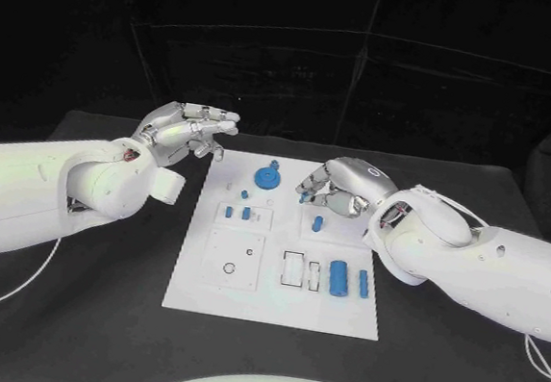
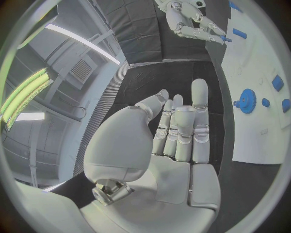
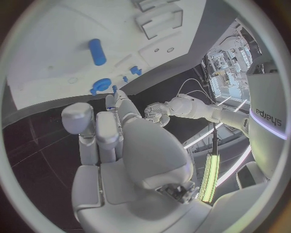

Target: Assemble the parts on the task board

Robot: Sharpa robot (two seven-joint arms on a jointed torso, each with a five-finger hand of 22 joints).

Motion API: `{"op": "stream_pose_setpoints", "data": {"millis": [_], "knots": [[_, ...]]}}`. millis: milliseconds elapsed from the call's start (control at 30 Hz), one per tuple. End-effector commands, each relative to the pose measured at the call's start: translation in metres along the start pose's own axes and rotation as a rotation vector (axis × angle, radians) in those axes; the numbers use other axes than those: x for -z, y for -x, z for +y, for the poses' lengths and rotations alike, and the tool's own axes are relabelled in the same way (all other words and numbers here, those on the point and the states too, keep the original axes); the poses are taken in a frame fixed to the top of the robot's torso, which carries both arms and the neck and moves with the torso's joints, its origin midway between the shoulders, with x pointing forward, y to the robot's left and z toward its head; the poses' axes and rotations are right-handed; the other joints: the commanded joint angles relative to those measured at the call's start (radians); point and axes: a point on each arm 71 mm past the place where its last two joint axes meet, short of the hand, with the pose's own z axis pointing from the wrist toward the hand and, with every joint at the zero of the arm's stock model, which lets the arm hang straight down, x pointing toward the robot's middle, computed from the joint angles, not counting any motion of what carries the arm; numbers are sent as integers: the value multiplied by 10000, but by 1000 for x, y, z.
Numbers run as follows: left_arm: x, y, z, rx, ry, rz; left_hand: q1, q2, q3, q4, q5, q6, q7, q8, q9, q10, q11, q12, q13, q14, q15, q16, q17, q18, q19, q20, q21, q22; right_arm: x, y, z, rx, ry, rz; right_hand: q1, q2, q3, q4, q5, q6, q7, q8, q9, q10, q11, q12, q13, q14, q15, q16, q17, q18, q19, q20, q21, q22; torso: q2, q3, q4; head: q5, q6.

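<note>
The white task board (image 1: 206,288) lies mid-table. On it sit a blue gear (image 1: 268,177), small blue pieces (image 1: 234,211), a blue peg (image 1: 317,223), a blue cylinder (image 1: 338,276) and a slimmer blue bar (image 1: 363,282). My right hand (image 1: 339,186) hovers over the board's far right part and pinches a small blue part (image 1: 306,196) at its fingertips; the left wrist view shows that part (image 2: 225,38) too. My left hand (image 1: 194,130) is raised beside the board's far left corner, fingers extended (image 2: 182,131), holding nothing. The gear (image 2: 247,101) lies to the right of it.
Black table (image 1: 92,290) surrounds the board on all sides. White recessed blocks (image 1: 233,261) and a slotted frame (image 1: 295,267) occupy the board's near half. A white cable (image 1: 550,373) runs along the table at the right arm.
</note>
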Motion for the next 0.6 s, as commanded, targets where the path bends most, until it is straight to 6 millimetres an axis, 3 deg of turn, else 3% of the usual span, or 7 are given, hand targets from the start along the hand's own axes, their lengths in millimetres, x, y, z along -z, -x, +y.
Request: {"op": "stream_pose_setpoints", "data": {"millis": [33, 100, 200, 267, 433, 500, 600], "knots": [[-1, -2, -1, 1, -119, 61, -95, -4, -80, -7, -13, -65, 31, -66, -15, -52, -9, 32, -17, -40, 12, -37, -8, 130, -6, 22, -59, -13, -2, -5, 13, -104, 510, -1, -541, -109, 918, -424, 63, -34, 50, 19, 11, -45, 23, 30, 9, 111, 75, 91, -55, -69, -101, 9, 108, 81, 10, -9, -5, 170, -69], [-1, -3, -1, 1, -121, 67, -89, 0, -84, -10, -13, -68, 30, -67, -14, -60, -9, 32, -18, -39, 12, -34, -6, 130, -4, 23, -63, -16, -4, -11, 21, -154, 696, 138, -1044, -340, 1578, -668, 33, -29, 104, 21, 13, -40, 70, 37, 11, 100, 56, 119, -95, -73, -132, 32, 147, 106, 3, -17, -12, 288, -104], [-1, -3, -1, 4, -127, 78, -89, 0, -84, -10, -13, -68, 30, -67, -14, -60, -9, 32, -18, -39, 12, -34, -6, 130, -4, 23, -63, -16, -5, -23, 29, -191, 911, 359, -1124, -376, 1683, -707, 29, -29, 112, 21, 13, -40, 77, 38, 11, 99, 53, 123, -101, -73, -137, 35, 153, 110, 6, -18, -13, 454, -141], [-1, -4, -1, 3, -130, 77, -89, 0, -84, -10, -13, -68, 30, -67, -14, -60, -9, 32, -18, -39, 12, -34, -6, 130, -4, 23, -63, -16, -5, -31, 34, -205, 1000, 491, -2295, -947, 3587, -1176, -17, 10, 197, 28, 22, -2, 61, 64, 20, 85, 60, 190, -197, -72, -188, 58, 222, 144, 12, -6, -11, 560, -178], [-2, -4, -1, 6, -143, 88, -89, 0, -84, -10, -13, -68, 30, -67, -14, -60, -9, 32, -18, -39, 12, -34, -6, 130, -4, 23, -63, -16, -7, -48, 42, -203, 1203, 744, -2372, -1001, 3768, -1188, -19, 18, 185, 29, 23, 6, 68, 67, 21, 84, 62, 196, -206, -71, -190, 57, 228, 146, 19, 1, -20, 746, -249], [-2, -5, -1, 10, -148, 101, -89, 0, -84, -10, -13, -68, 30, -67, -14, -60, -9, 32, -18, -39, 12, -34, -6, 130, -4, 23, -63, -16, -8, -53, 45, -153, 1289, 811, -2967, -1451, 5225, -1266, 0, 88, 110, 43, 38, 70, 94, 98, 31, 73, 63, 238, -289, -72, -204, 64, 269, 157, 13, -7, -7, 806, -297], [-2, -6, -1, 20, -151, 130, -89, 0, -84, -10, -13, -68, 30, -67, -14, -60, -9, 32, -18, -39, 12, -34, -6, 130, -4, 23, -63, -16, -9, -60, 47, -97, 1338, 921, -3122, -1632, 5612, -1220, -17, 104, 93, 42, 42, 87, 113, 106, 32, 72, 64, 258, -307, -66, -205, 61, 285, 165, 20, -11, 9, 899, -337]]}}
